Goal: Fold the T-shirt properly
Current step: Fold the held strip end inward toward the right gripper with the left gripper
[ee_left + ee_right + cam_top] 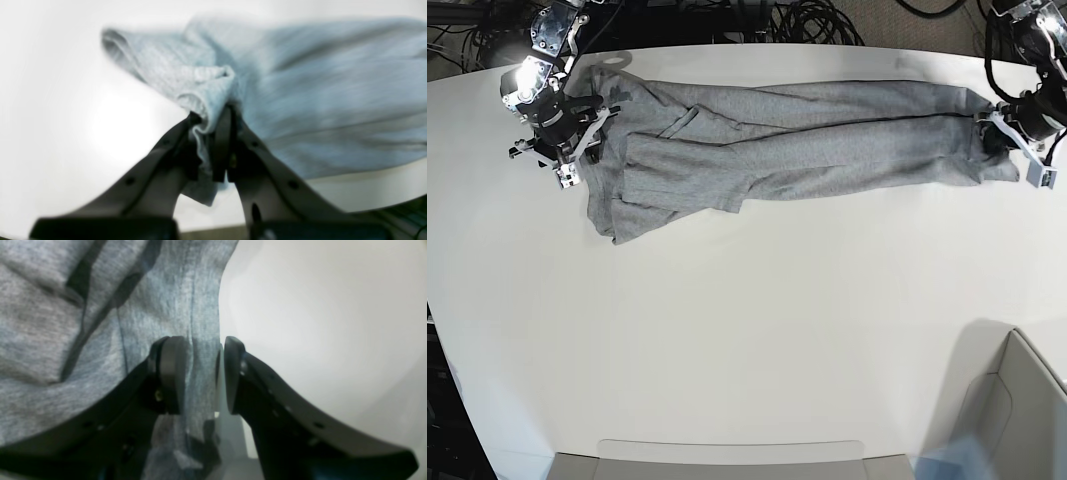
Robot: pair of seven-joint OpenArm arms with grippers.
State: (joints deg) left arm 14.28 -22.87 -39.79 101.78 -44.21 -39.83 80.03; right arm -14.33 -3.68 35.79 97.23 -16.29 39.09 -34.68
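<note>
The T-shirt (797, 140) lies stretched out long across the far side of the white table (747, 340). My left claw (213, 133) pinches one end of it tight. My right claw (200, 373) is part open over the cloth's edge at the other end, gripping nothing. I think I am carrying the left claw's end over toward the middle to fold the shirt. Next I should set it down smooth, with no lumps, then keep folding.

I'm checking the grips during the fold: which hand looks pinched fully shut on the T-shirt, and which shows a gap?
The left hand is pinched tight on the T-shirt. The right hand shows a wider gap, cloth lying below its pads.
</note>
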